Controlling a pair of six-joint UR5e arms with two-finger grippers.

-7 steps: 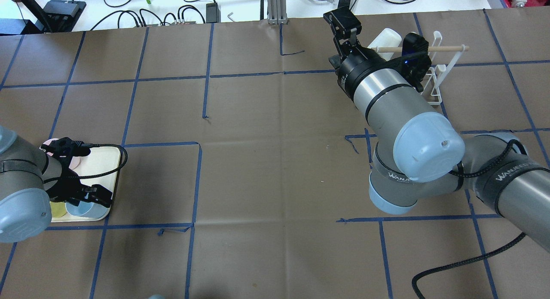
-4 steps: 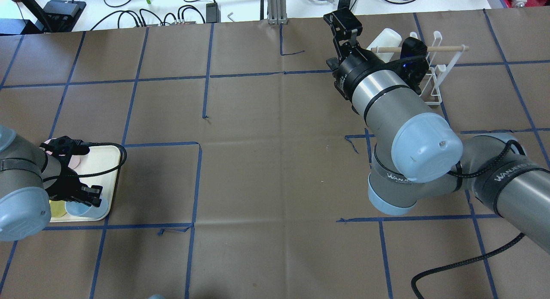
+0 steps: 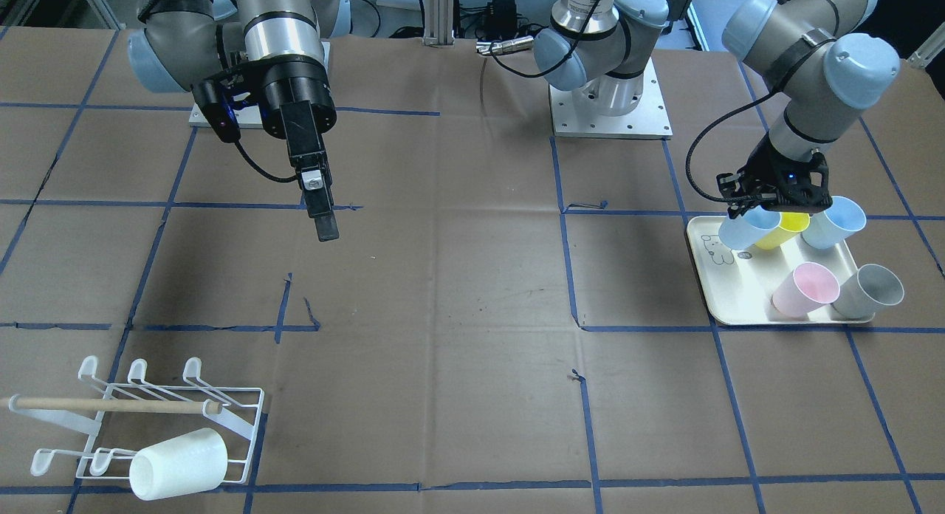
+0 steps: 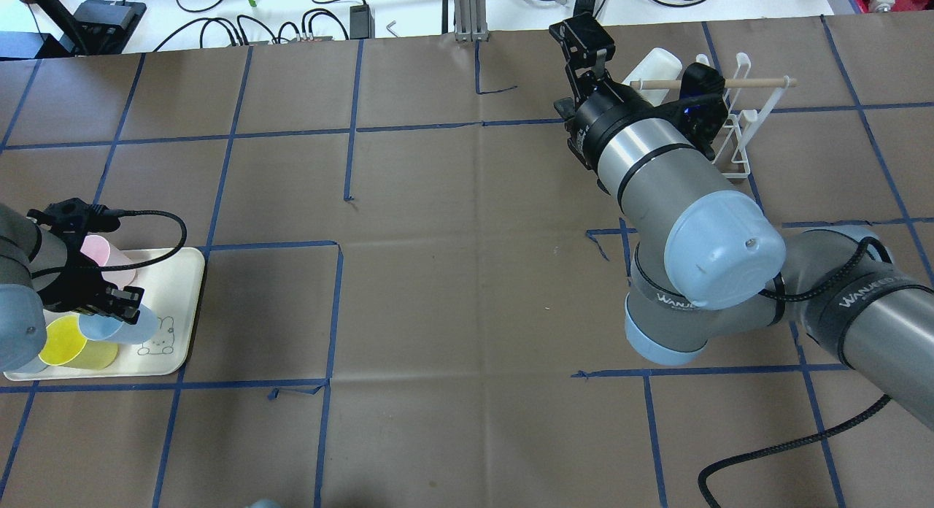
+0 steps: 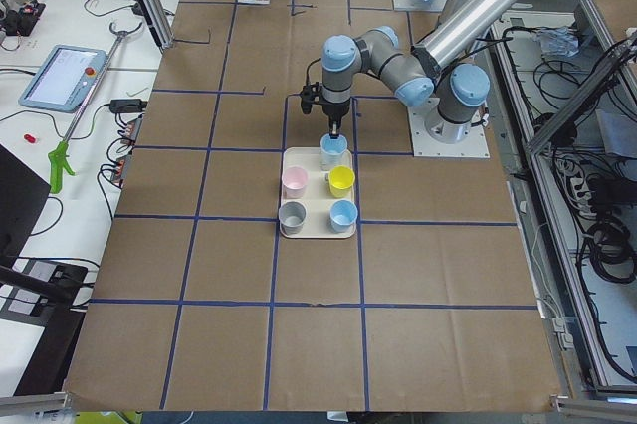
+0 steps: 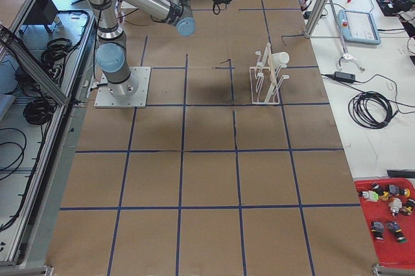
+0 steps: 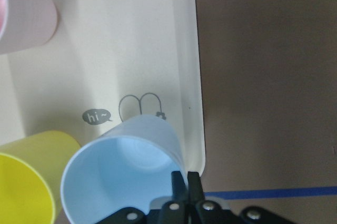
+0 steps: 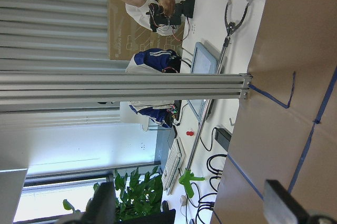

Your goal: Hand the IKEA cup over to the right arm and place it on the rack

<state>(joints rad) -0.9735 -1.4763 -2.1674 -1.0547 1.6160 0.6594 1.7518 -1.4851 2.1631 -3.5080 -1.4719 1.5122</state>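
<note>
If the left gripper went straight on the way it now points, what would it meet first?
Probably the cream tray: the left gripper, shut on the light blue cup, points down at it. Height unclear.

The blue cup (image 7: pixel 152 135) is matt plastic, the tabletop (image 3: pixel 443 314) creased paper.

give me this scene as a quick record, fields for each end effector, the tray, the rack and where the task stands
left end effector: shut on the rim of a tilted pale blue plastic cup, over the tray
right end effector: open, holding nothing
tray: cream rectangular tray with a bear drawing; holds yellow cup, light blue cup, pink cup, grey cup
rack: white wire rack with a wooden dowel; white plastic cup on its side on it
handover: not yet done
</note>
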